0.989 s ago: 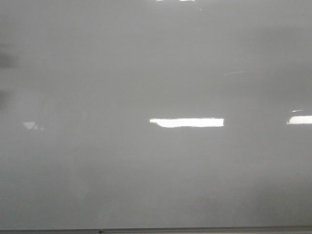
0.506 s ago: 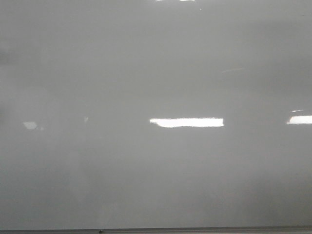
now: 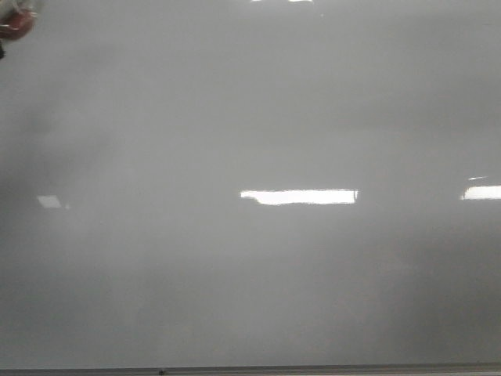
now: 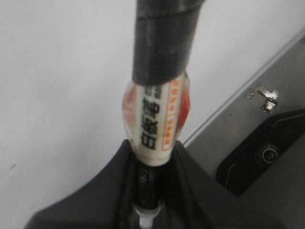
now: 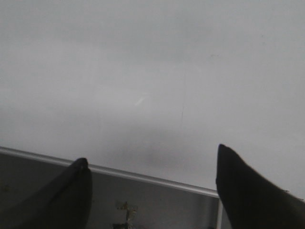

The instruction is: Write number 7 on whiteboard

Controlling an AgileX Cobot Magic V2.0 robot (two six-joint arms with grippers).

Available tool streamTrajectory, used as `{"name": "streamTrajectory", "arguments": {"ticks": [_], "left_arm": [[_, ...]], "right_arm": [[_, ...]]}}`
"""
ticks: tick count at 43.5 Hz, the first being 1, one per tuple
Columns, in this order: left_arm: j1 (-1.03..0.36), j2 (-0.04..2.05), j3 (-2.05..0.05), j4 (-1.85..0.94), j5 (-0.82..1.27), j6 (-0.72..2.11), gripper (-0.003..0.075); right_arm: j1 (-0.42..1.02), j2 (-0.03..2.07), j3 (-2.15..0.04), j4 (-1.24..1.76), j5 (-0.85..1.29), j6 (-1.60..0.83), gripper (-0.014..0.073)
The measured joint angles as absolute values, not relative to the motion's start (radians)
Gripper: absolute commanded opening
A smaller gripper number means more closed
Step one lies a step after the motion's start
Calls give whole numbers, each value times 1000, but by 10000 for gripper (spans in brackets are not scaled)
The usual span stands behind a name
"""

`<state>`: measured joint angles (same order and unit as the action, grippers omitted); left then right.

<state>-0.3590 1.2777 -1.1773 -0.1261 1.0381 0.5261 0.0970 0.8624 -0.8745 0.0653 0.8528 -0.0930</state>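
Observation:
The whiteboard [image 3: 258, 117] fills the front view, glossy pale grey with glare patches; no number 7 shows on it. In the left wrist view my left gripper [image 4: 152, 155] is shut on a marker [image 4: 155, 119] with a white and orange label and a black taped end, held in front of the board [image 4: 62, 71]. A red and white bit of the marker [image 3: 16, 22] shows in the top left corner of the front view. My right gripper [image 5: 151, 156] is open and empty, facing the board [image 5: 152, 62] near its lower edge.
The board's thin grey bottom edge [image 3: 313, 368] runs along the bottom of the front view. Beyond the board's frame [image 4: 238, 95], the left wrist view shows a grey surface and a black device [image 4: 262, 152]. The frame edge [image 5: 143, 175] also crosses the right wrist view.
A red and white object has come into the top left corner of the front view. The faint dark shadow at the board's left has shifted.

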Motion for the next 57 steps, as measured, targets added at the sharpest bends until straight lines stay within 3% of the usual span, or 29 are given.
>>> {"name": "streamTrajectory", "arguments": {"ticks": [13,26,35,49,57], "left_arm": [[-655,1377,-1203,-135,1046,682,-20],[-840,1428,-1229,-138,1040,696,-20],[-882,1428,-1230,-138,1040,696,-21],[-884,1428,-1234,-138,1036,696,-20],[-884,1428,-1234,-138,1036,696,-20]], "right_arm": [[178,975,-928,231,945,-400,563],[386,1046,-935,488,1014,-878,563],[501,1075,-938,625,946,-1049,563],[569,1146,-939,653,842,-1086,554],[576,1155,-939,686,816,-1090,384]]}}
